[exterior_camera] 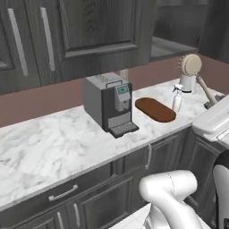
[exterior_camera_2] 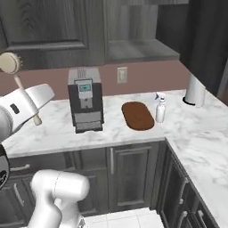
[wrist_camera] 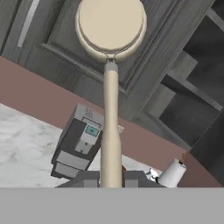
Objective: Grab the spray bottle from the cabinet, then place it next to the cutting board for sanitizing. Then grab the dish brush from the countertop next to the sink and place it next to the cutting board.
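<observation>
My gripper (wrist_camera: 110,179) is shut on the handle of the dish brush (wrist_camera: 110,26), whose round disc head points away from the hand. The brush (exterior_camera: 191,65) is held in the air in front of me, and its head (exterior_camera_2: 10,63) rises above my arm. The spray bottle (exterior_camera: 177,98) stands upright just right of the oval cutting board (exterior_camera: 154,109), with the bottle (exterior_camera_2: 160,108) close beside the board (exterior_camera_2: 137,115). The wall cabinet (exterior_camera_2: 133,49) stands open with its grey shelf bare. The sink is out of view.
A coffee machine (exterior_camera: 109,105) stands left of the board, also seen in the right base view (exterior_camera_2: 85,104). A white paper towel roll (exterior_camera_2: 195,90) stands in the counter's corner. Closed dark wall cabinets (exterior_camera: 89,31) hang above, and base cabinets (exterior_camera_2: 129,173) sit below.
</observation>
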You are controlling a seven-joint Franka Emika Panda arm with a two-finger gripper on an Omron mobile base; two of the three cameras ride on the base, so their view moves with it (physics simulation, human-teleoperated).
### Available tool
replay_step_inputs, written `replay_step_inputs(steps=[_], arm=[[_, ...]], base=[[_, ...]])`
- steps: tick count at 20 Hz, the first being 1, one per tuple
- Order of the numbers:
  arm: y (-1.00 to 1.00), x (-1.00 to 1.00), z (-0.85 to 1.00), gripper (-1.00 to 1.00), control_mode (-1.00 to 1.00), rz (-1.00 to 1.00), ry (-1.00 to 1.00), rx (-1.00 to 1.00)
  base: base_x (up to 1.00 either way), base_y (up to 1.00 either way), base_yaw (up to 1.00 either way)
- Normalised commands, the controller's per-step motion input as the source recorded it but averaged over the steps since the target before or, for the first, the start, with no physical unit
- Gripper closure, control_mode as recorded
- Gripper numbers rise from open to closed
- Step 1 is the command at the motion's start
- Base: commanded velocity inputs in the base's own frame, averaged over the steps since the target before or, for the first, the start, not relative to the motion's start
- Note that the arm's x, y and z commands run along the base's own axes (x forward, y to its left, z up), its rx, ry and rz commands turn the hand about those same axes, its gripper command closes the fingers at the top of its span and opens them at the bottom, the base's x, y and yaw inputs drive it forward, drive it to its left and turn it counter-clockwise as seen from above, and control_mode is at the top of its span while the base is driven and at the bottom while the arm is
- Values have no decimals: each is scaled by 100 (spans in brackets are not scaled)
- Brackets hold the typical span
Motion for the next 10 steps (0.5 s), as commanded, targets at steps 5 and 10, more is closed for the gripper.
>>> replay_step_inputs(steps=[5,10], arm=[[0,0,0,100,100,0,0,0],[0,0,0,100,100,0,0,0]], base=[[55,-12,-32],[74,-29,-22]])
